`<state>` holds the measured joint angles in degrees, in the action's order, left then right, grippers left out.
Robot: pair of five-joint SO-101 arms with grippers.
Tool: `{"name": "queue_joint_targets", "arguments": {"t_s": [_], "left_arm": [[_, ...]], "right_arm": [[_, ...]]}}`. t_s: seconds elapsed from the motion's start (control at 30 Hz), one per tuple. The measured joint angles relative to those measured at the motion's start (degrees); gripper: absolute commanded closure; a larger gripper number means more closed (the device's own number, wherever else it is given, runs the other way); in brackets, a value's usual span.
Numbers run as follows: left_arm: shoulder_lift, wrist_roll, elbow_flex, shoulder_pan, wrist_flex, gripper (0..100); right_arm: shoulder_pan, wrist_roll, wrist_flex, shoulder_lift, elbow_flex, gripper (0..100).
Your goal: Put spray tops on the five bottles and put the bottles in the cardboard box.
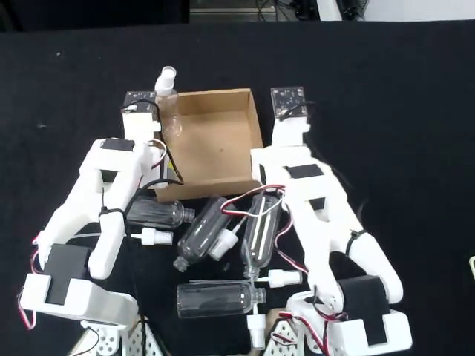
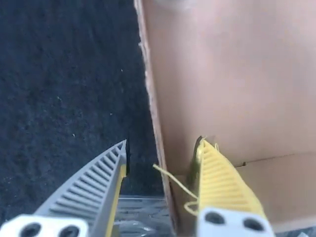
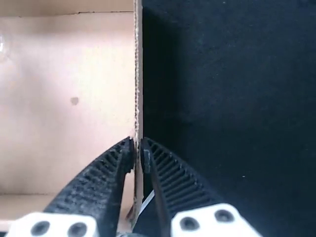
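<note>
Flanking the cardboard box (image 1: 223,148), two white arms stretch across a black table (image 1: 401,111). The right gripper (image 3: 137,144) is pinched together on the box's right wall, with one black finger inside the box and the other outside. The left gripper (image 2: 160,150) straddles the opposite wall with its fingers apart. The yellow finger (image 2: 217,182) is inside and the grey one (image 2: 101,177) is over the table, and a clear gap shows between the grey finger and the cardboard.

A capped bottle (image 1: 166,100) stands upright at the box's far left corner, its white spray top already on. From the right wrist view it seems to be just inside the wall.

Four uncapped bottles lie on their sides on the table between the arms, on the near side of the box. The leftmost bottle (image 1: 157,213) is by the left arm, and a slanted bottle (image 1: 200,233) lies beside it. A third bottle (image 1: 261,226) rests against the right arm, and the nearest bottle (image 1: 219,299) lies crosswise by the arms' bases. Four loose spray tops (image 1: 152,237) are scattered among them, one of them touching the slanted bottle.
</note>
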<state>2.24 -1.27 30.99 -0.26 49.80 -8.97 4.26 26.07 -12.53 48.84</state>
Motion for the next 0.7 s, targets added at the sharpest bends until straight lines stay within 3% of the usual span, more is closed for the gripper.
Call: {"name": "queue_joint_targets", "arguments": {"t_s": [0.7], "left_arm": [[0.0, 0.0, 0.0, 1.93, 0.0, 79]], "right_arm": [[0.09, 0.0, 1.58, -0.62, 0.88, 98.8]]}}
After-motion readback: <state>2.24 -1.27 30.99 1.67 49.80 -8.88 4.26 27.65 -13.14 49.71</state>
